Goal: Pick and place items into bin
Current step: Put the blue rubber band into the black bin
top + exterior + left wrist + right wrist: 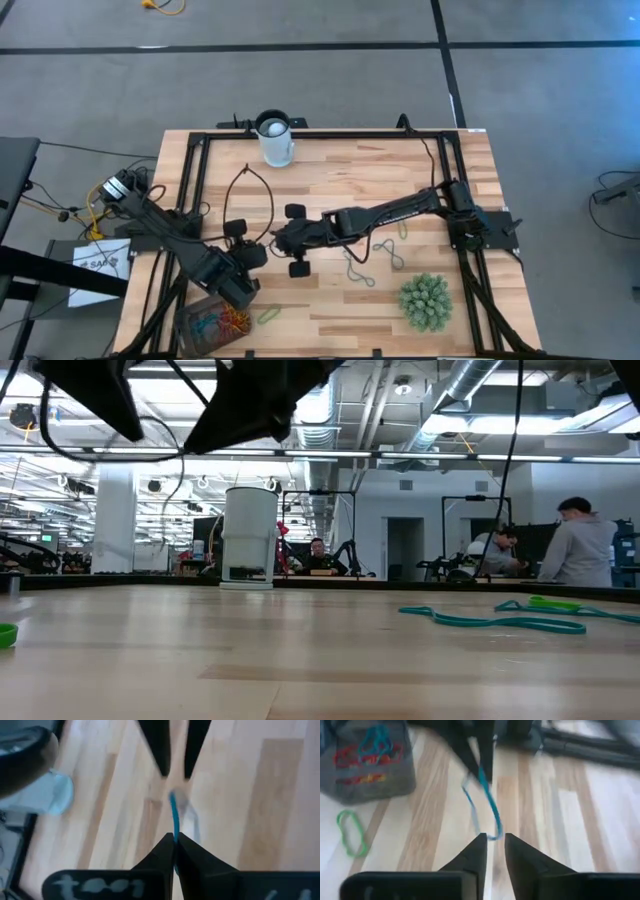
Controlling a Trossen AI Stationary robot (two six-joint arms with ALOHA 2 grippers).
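the wooden table (330,180) fills the centre of the high view. the grey bin (212,322) sits at its lower left, holding coloured bands. just above it, the left gripper (174,842) is pinching a blue band (175,817). the right gripper (494,842), at centre frame, has its fingers slightly spread, the end of the blue band still between them. a green band (268,316) lies just right of the bin

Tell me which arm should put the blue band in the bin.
Left. The left gripper is shut on the blue band, and that arm is beside the bin; the right gripper is opening to let go of it.
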